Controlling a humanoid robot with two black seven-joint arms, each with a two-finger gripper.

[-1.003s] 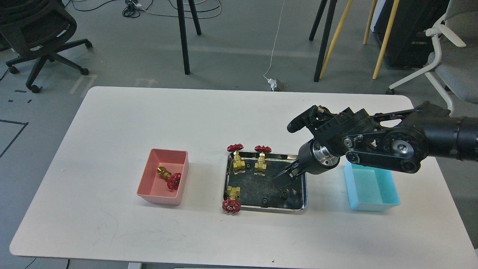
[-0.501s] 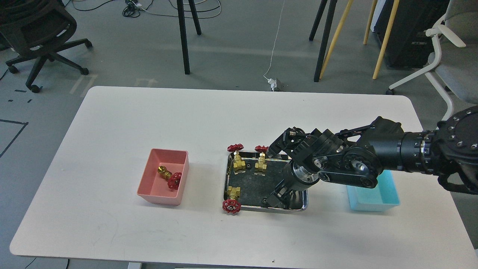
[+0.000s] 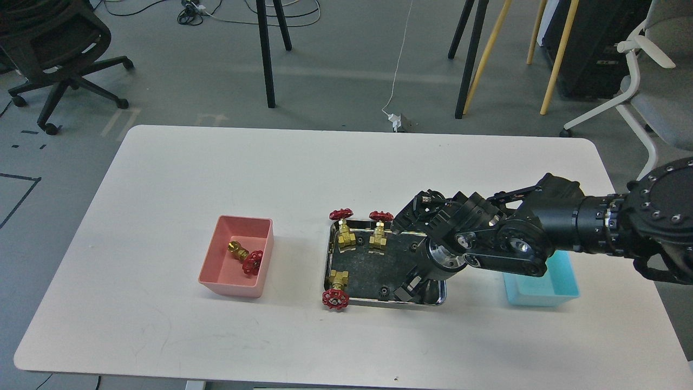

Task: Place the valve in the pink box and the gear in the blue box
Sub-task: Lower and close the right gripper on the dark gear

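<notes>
The pink box (image 3: pixel 215 270) stands left of centre with one valve (image 3: pixel 246 258) lying in it. The steel tray (image 3: pixel 327 260) in the middle holds three more valves: two upright at its back (image 3: pixel 343 233) (image 3: pixel 379 234) and one at its front left corner (image 3: pixel 335 290). A tiny black gear (image 3: pixel 383 293) lies on the tray floor near the front. My right gripper (image 3: pixel 409 289) is down inside the tray's front right part, just right of that gear; its dark fingers cannot be told apart. The blue box (image 3: pixel 541 295) stands at the right, partly hidden by my right arm. My left gripper is out of view.
My right forearm and wrist (image 3: pixel 487 244) lie across the tray's right end and the blue box's back. The white table's front edge (image 3: pixel 325 374) is near. Chairs and stand legs are on the floor behind the table.
My right arm has dropped and swung left and toward the front, bringing its gripper from above the tray's right side down into the tray's front right part. The valves and boxes have not moved.
</notes>
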